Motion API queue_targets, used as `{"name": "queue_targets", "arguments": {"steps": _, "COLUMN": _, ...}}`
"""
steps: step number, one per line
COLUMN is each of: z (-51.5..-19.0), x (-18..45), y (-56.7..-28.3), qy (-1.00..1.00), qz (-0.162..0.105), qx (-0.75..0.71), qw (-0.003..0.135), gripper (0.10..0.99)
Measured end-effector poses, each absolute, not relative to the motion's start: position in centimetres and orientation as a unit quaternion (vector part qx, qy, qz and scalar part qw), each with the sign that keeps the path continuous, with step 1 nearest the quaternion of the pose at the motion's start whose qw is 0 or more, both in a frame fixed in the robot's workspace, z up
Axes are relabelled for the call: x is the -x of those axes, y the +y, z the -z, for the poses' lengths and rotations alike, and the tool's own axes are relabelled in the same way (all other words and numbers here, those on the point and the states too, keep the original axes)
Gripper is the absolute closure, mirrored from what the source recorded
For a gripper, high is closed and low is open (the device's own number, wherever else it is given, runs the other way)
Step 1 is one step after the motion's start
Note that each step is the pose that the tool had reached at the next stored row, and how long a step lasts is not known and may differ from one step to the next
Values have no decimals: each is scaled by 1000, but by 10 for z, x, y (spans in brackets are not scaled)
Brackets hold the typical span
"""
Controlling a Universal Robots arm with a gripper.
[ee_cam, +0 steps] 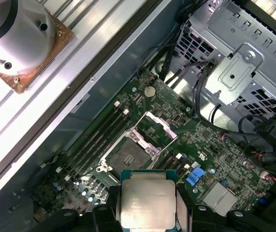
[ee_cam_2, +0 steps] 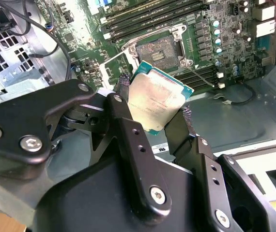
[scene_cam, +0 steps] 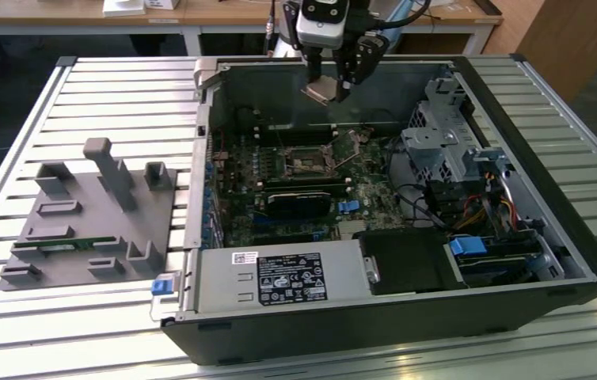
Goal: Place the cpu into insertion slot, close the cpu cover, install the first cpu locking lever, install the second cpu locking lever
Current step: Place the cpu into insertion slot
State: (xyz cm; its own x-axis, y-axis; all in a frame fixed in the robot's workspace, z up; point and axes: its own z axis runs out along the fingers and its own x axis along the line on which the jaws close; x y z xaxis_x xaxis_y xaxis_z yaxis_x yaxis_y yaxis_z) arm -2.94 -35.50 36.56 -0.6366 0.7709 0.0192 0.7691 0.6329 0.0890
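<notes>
arm pointing down at top middle of the exterior view, gripper point(scene_cam: 327, 89) jaws pinching the chip point(ee_cam_2: 160, 99), socket point(scene_cam: 304, 162) at mid frame, chip writing seems too faint to read

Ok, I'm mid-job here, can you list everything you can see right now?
cpu: one, silver-grey top, held in the air above the motherboard, not yet seated.
insertion slot: one, dark pin field in a silver frame, on the motherboard, empty.
cpu cover: one, silver, swung open beside the insertion slot.
motherboard: one, green, inside the computer case.
memory slots: several, black, alongside the insertion slot.
computer case: one, black, open, lying on the slatted table.
drive cage: one, silver, inside the case at the exterior view's right.
fixture block: one, grey, on the table at the exterior view's left.
slatted table: one, pale metal.
end effector: one, black, shut on the cpu.
</notes>
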Motion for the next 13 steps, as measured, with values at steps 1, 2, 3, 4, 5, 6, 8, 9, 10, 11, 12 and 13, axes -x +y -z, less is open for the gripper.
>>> {"name": "queue_targets", "arguments": {"steps": 1, "z": -366, "x": 29, "y": -355, "qy": 903, "qz": -44, "qx": -428, "qw": 10, "gripper": 545}}
{"name": "queue_targets", "arguments": {"steps": 2, "z": -366, "x": 29, "y": -355, "qy": 902, "qz": -44, "qx": -430, "qw": 10, "gripper": 545}}
{"name": "queue_targets", "arguments": {"steps": 3, "z": -366, "x": 29, "y": -355, "qy": 901, "qz": -44, "qx": -432, "qw": 11, "gripper": 545}}
{"name": "queue_targets", "arguments": {"steps": 4, "z": -365, "x": 29, "y": -355, "qy": 900, "qz": -44, "qx": -433, "qw": 11, "gripper": 545}}
{"name": "queue_targets", "arguments": {"steps": 5, "z": -365, "x": 29, "y": -355, "qy": 899, "qz": -44, "qx": -435, "qw": 11, "gripper": 545}}
{"name": "queue_targets", "arguments": {"steps": 6, "z": -365, "x": 29, "y": -355, "qy": 898, "qz": -44, "qx": -437, "qw": 11, "gripper": 545}}
{"name": "queue_targets", "arguments": {"steps": 8, "z": -365, "x": 29, "y": -355, "qy": 897, "qz": -44, "qx": -440, "qw": 11, "gripper": 545}}
{"name": "queue_targets", "arguments": {"steps": 9, "z": -365, "x": 29, "y": -355, "qy": 896, "qz": -44, "qx": -442, "qw": 11, "gripper": 545}}
{"name": "queue_targets", "arguments": {"steps": 10, "z": -365, "x": 29, "y": -355, "qy": 894, "qz": -44, "qx": -445, "qw": 11, "gripper": 545}}
{"name": "queue_targets", "arguments": {"steps": 11, "z": -365, "x": 29, "y": -355, "qy": 893, "qz": -44, "qx": -447, "qw": 11, "gripper": 545}}
{"name": "queue_targets", "arguments": {"steps": 12, "z": -365, "x": 30, "y": -355, "qy": 892, "qz": -44, "qx": -450, "qw": 11, "gripper": 545}}
{"name": "queue_targets", "arguments": {"steps": 13, "z": -365, "x": 30, "y": -355, "qy": 890, "qz": -44, "qx": -453, "qw": 12, "gripper": 545}}
